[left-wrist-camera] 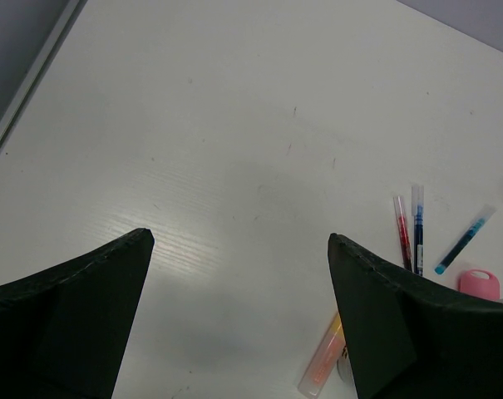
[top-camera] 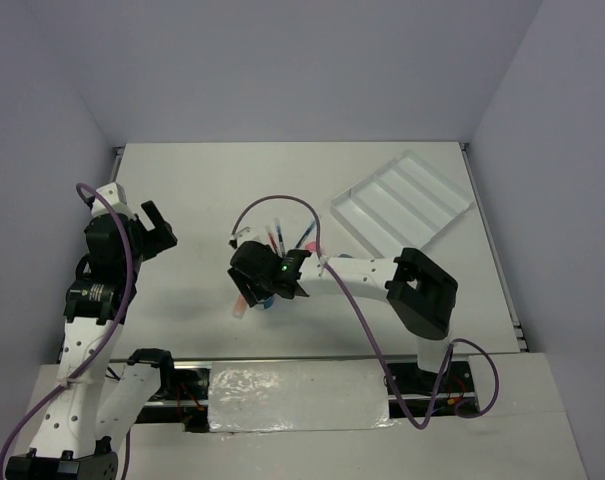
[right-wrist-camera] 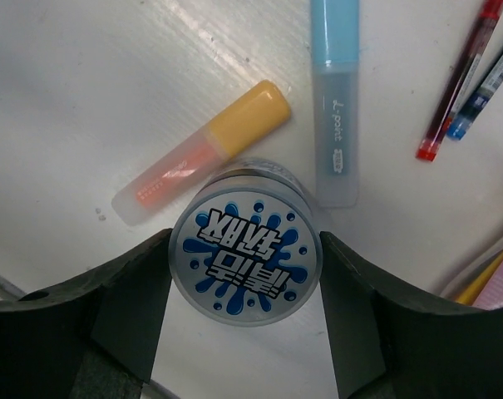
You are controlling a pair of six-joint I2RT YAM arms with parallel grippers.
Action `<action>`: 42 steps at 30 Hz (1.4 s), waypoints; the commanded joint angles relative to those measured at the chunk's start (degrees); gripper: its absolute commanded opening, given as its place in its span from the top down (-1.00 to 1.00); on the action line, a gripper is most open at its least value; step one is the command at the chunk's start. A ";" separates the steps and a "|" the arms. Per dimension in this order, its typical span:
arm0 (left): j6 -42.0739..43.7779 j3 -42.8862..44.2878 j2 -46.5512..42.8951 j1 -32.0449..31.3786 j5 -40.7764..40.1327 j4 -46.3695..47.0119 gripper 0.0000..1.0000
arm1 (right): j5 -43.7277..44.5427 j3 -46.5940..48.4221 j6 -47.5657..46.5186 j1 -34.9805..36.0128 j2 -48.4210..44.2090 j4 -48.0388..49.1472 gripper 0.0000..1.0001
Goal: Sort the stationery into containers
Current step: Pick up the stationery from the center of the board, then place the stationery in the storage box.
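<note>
Jaws of right gripper (right-wrist-camera: 245, 249) pinch blue jar (right-wrist-camera: 246, 270); left gripper (left-wrist-camera: 239, 239) open, empty. Smooth round jar may slip, knocking adjacent orange tube (right-wrist-camera: 203, 153).

Lab bench — white table (top-camera: 202, 180), plain walls (top-camera: 282, 60)

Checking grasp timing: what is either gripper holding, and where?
Left gripper: nothing. Right gripper brackets the blue jar at its sides; firm hold cannot be told.

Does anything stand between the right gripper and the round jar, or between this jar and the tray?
Nothing at the grip: the right gripper touches the round jar on both sides. Toward the tray, thin pens and a pink object lie flat on the table.
</note>
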 commanded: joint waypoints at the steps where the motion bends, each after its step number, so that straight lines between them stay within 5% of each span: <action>1: 0.49 0.92 -0.14 -0.22 0.68 1.72 -0.99 | -1.71 -0.85 -0.14 0.38 -6.82 3.49 0.71; 8: 0.49 0.92 0.21 -0.22 0.94 1.72 -0.99 | -5.66 -1.91 -1.98 -3.48 -23.09 1.74 0.69; 20: 0.31 0.74 0.30 -0.22 1.20 1.98 -0.99 | 0.29 -1.39 -4.45 -42.57 -27.95 1.99 0.75; 25: 0.23 0.92 0.82 -0.39 2.17 1.80 -0.99 | 3.21 5.01 -3.04 -54.98 -18.12 7.09 0.76; 32: 0.23 1.01 -1.20 -0.92 1.81 2.15 -0.99 | 1.73 32.68 -4.44 -67.01 7.95 0.25 0.74; 37: 0.14 1.27 -0.41 -0.83 2.88 1.89 -0.99 | -1.79 46.14 -8.13 -68.97 17.40 -2.58 0.72; 42: 0.32 1.45 -0.49 -0.83 3.93 1.98 -0.99 | -1.80 47.04 -10.86 -69.32 21.18 -0.29 0.69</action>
